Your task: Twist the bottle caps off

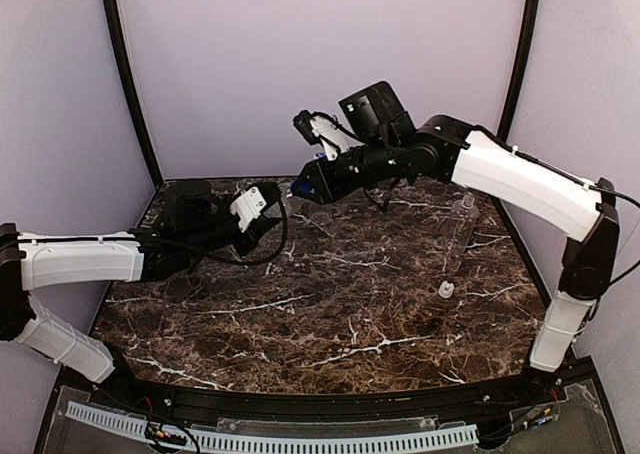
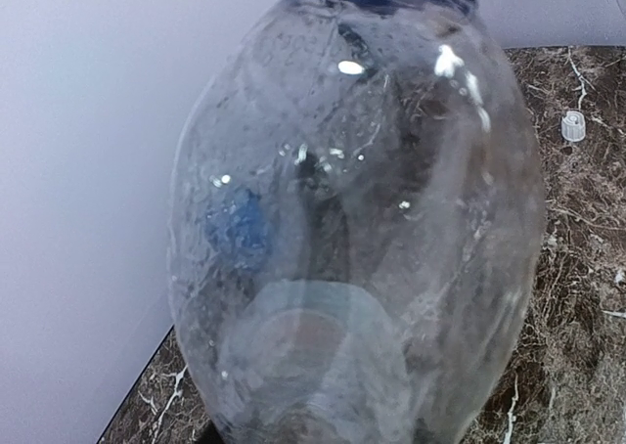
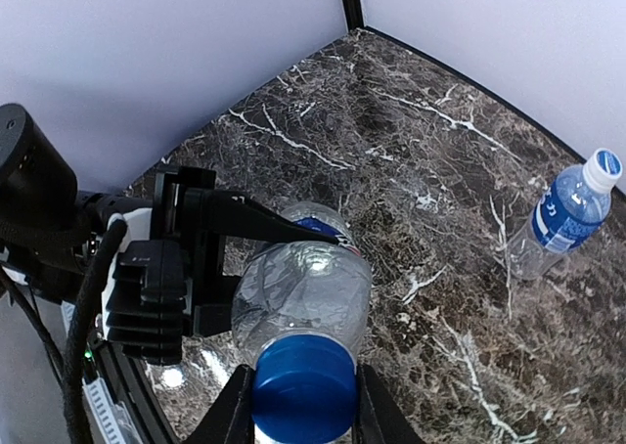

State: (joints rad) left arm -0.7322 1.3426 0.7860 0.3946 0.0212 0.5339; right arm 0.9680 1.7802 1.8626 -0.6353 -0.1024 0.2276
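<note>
A clear Pepsi bottle [image 3: 303, 288] is held off the table at the back left, and it fills the left wrist view [image 2: 362, 229]. My left gripper [image 1: 272, 222] is shut on its body, one black finger [image 3: 245, 221] lying across it. My right gripper [image 3: 303, 405] is shut on its blue cap [image 3: 303, 390], with a finger on each side; the cap also shows in the top view [image 1: 298, 187]. A second bottle with a blue label [image 3: 565, 214] stands capped in white [image 3: 603, 168]. A loose white cap [image 1: 446, 290] lies on the table to the right and also shows in the left wrist view [image 2: 573, 125].
A faint clear unlabelled bottle [image 1: 465, 209] stands at the right side of the dark marble table [image 1: 330, 304]. Grey walls and black corner posts close in the back and sides. The right arm [image 1: 520, 179] reaches across the back.
</note>
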